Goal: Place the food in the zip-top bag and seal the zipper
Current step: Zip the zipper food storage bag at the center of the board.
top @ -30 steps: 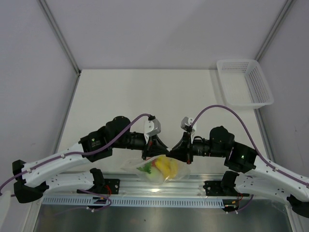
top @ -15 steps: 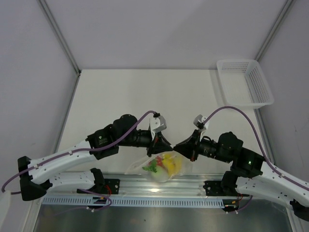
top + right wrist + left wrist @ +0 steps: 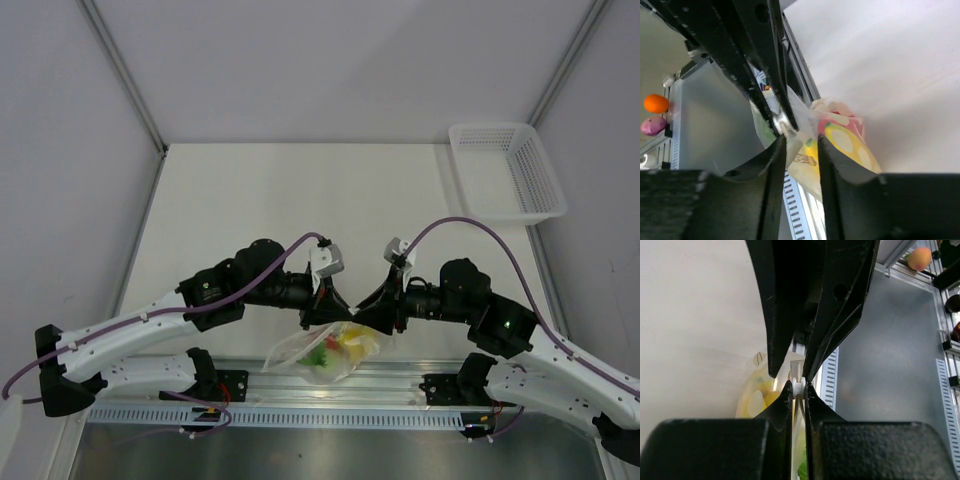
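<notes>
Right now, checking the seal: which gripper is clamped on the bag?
The left gripper: it pinches the edge of the zip-top bag; the right gripper shows a gap.

White table (image 3: 300, 200), white mesh basket (image 3: 505, 170) on its far right corner.

From above I see the left fingers (image 3: 316, 312) and right fingers (image 3: 374, 316) close together at the top of the zip-top bag (image 3: 292, 352). It is at the near edge of the surface (image 3: 280, 200), with yellow, red and green food (image 3: 340, 347) inside. A white basket (image 3: 505, 170) sits far right.
</notes>
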### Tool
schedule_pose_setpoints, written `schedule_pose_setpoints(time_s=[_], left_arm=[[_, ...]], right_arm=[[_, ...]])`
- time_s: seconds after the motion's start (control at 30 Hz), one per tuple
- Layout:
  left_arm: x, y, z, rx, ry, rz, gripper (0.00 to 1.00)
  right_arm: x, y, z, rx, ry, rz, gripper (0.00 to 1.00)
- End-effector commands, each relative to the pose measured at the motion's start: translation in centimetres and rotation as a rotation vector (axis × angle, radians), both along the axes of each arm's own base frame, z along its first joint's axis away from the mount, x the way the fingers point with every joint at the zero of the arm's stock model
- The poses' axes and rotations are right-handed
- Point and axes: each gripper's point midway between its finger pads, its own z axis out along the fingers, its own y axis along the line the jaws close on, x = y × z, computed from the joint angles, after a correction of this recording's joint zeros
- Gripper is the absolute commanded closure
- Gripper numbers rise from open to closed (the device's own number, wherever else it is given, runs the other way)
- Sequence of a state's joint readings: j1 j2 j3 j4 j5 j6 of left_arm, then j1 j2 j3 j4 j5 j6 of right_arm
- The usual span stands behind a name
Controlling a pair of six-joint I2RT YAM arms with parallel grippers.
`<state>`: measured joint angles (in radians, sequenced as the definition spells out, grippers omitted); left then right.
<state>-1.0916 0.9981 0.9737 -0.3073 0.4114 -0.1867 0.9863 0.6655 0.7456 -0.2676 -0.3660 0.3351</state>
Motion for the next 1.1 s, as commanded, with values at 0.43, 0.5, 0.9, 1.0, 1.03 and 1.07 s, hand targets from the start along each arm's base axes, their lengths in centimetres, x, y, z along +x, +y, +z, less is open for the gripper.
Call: schedule_pose_setpoints(time_s=[0.43, 0.5, 0.9, 1.0, 1.03, 1.07], left_arm=[[-0.8, -0.2, 2.1, -0.042, 0.040, -0.053, 0.99], [-0.7, -0.2, 2.1, -0.039, 0.042, -0.049, 0.99], [0.1, 0.2, 1.9, -0.026, 0.069, -0.001, 0.99], [0.0, 0.0, 2.0, -0.033, 0.077, -0.012, 1.00], [-0.1, 0.0, 2.0, -0.035, 0.078, -0.018, 0.99], [-0.3, -0.1, 2.2, -0.040, 0.078, -0.028, 0.99]], right_arm=[[-2.3, 2.8, 0.5, 0.003, -0.071, 0.281, 0.76], [-1.6, 3.2, 1.1, 0.020, -0.075, 0.241, 1.00], [0.5, 1.5, 1.0, 0.050, -0.106, 0.059, 0.97], [0.2, 1.8, 0.5, 0.033, -0.083, 0.087, 0.92], [0.5, 1.9, 0.4, 0.028, -0.079, 0.070, 1.00], [0.6, 2.0, 0.4, 0.031, -0.075, 0.067, 1.00]])
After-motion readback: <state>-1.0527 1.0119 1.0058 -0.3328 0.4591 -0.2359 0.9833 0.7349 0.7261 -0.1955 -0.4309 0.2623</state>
